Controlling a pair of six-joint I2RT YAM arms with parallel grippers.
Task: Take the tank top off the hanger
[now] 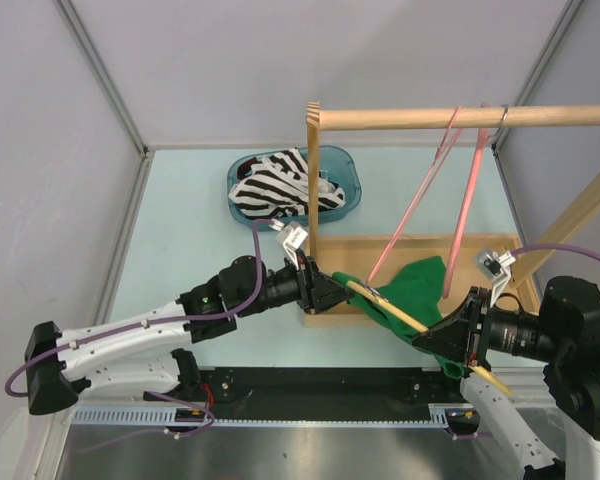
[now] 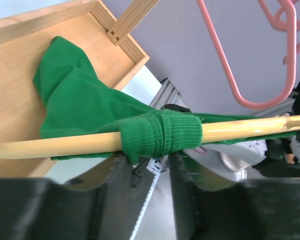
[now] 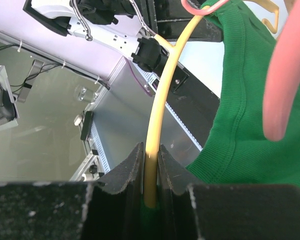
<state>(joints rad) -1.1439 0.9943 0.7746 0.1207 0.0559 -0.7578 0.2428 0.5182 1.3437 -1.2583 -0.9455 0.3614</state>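
Right claw (image 3: 150, 150) clamps the hanger (image 3: 162, 100); left claw (image 2: 142, 172) is partly open just under a strap (image 2: 160, 132) of the top (image 2: 80, 100), bunched round the hanger. Stripping looks underway: next, pinch that strap and slide it off.

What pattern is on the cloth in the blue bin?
The cloth has black-and-white zebra stripes, clearest in the top external view.

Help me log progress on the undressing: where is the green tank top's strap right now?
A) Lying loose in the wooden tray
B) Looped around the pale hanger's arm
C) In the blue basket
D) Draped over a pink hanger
B: in the left wrist view the strap of the tank top wraps around the pale hanger, just above the open left gripper, while the right gripper clamps that same hanger.
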